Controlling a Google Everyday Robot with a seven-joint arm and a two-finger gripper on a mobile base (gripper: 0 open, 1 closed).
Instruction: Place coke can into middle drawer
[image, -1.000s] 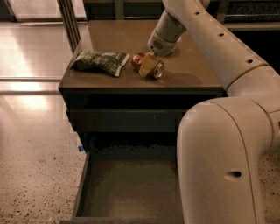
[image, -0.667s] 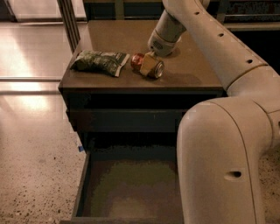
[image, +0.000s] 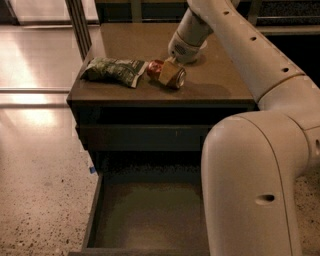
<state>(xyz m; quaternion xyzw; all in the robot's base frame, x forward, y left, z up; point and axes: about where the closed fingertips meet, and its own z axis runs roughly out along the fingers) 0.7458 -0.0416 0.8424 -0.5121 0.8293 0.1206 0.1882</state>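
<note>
Barely started tbh: the coke can (image: 155, 68) is found lying sideways on the cabinet top (image: 220, 75), beside the green snack bag (image: 112, 70). The gripper (image: 169, 70) is positioned right on it, but whether it's clamped can't be told. The middle drawer (image: 145, 215) is left open, with nothing placed inside yet.

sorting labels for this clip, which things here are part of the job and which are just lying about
Part of the job:
- coke can, lying on its side on the cabinet top
- middle drawer, pulled open below
- gripper, down at the can

Just lying about:
- green snack bag, beside the can on the cabinet top
</note>
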